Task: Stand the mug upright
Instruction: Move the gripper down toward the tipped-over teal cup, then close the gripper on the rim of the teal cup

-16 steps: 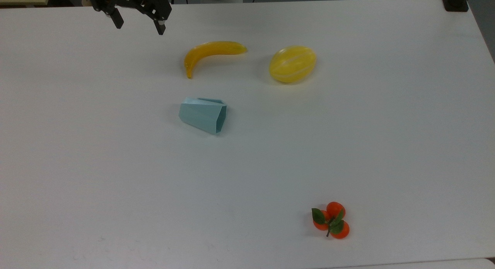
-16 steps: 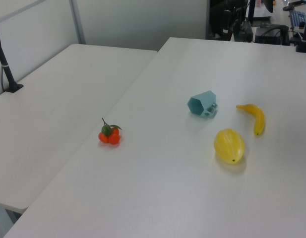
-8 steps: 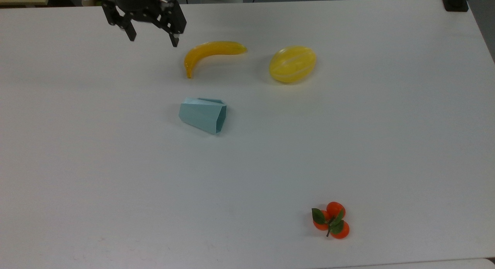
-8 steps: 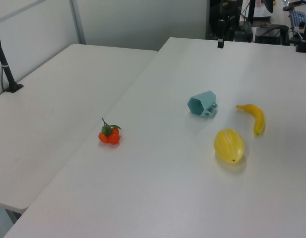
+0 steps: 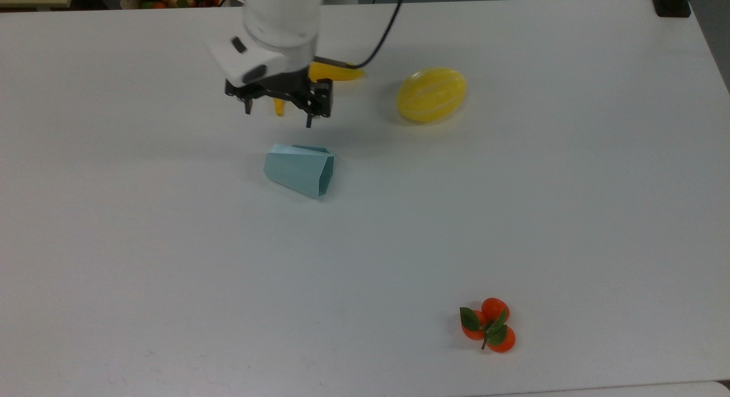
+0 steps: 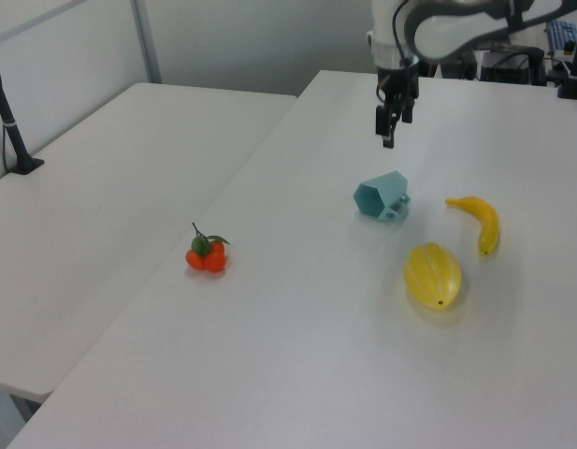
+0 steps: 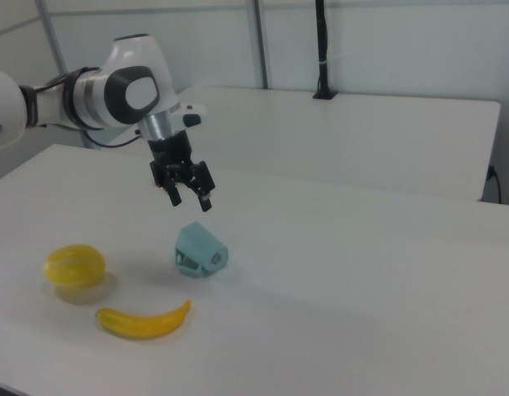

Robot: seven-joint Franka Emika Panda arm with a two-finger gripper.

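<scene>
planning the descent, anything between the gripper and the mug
Nothing. In the right view the open gripper hangs above the mug, which lies on its side, with only air between them.

Lighting even, diffuse, overhead; bright in all three views. The table [image 5: 570, 214] reads near-white with a faint blue-grey cast in the top view, no hard glare. Shadows soft and short: a pale smudge beneath the melon [image 5: 432, 94], another under the mug [image 5: 299, 170]. Arm [image 5: 279, 20] slightly smeared in the top view. Left view background dark and murky; right view soft, low contrast.
</scene>
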